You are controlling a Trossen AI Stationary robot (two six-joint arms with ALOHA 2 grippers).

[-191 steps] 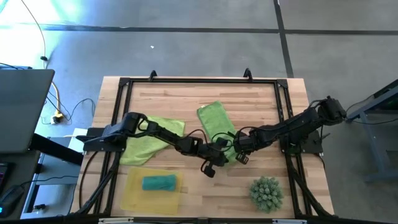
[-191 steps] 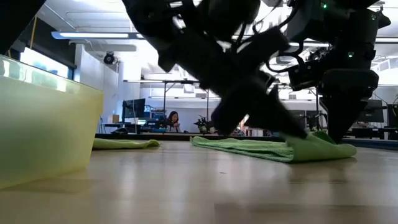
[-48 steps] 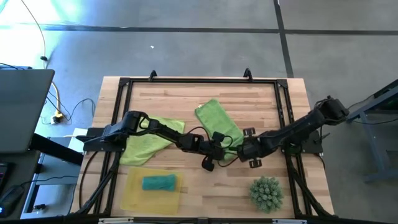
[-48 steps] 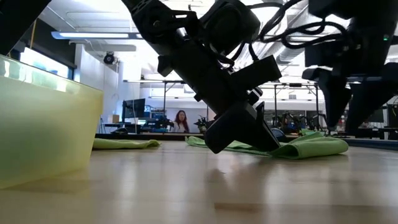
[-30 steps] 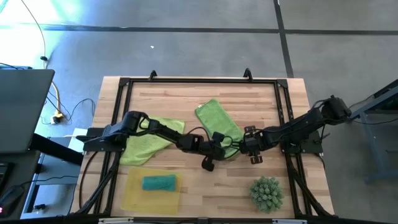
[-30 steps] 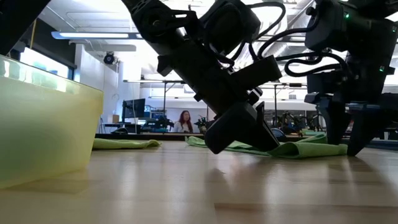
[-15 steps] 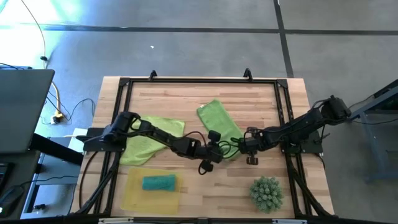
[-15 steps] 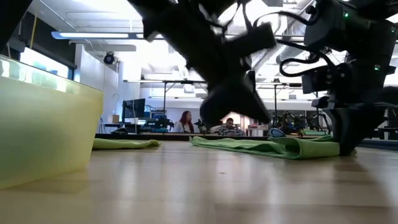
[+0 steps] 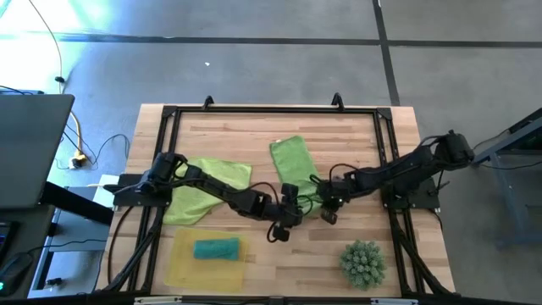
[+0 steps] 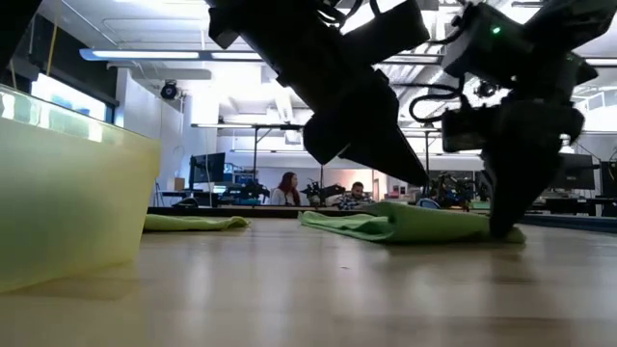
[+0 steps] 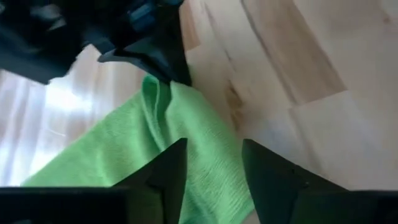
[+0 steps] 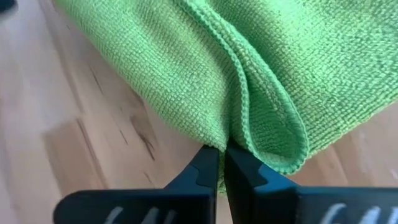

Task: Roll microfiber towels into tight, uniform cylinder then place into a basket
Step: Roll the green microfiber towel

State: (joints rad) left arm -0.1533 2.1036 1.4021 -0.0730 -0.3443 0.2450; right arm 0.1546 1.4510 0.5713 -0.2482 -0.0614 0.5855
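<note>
1. Wooden table (image 9: 356,127) — yellow basket (image 9: 179,264) at its near left.
2. Green towel (image 12: 205,74), mid-table: right gripper (image 12: 222,163) pinches its folded edge.
3. Left gripper (image 11: 211,163) — fingers spread over the towel.
4. Risk: thin pinch slips, roll loosens.

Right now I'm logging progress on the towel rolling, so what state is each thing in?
Middle green towel: flat, near end folded up.
Left green towel: spread, unrolled.
Teal towel: rolled, inside the basket.
Right gripper: jaws shut on the middle towel's fold.
Left gripper: jaws open over that towel.
</note>
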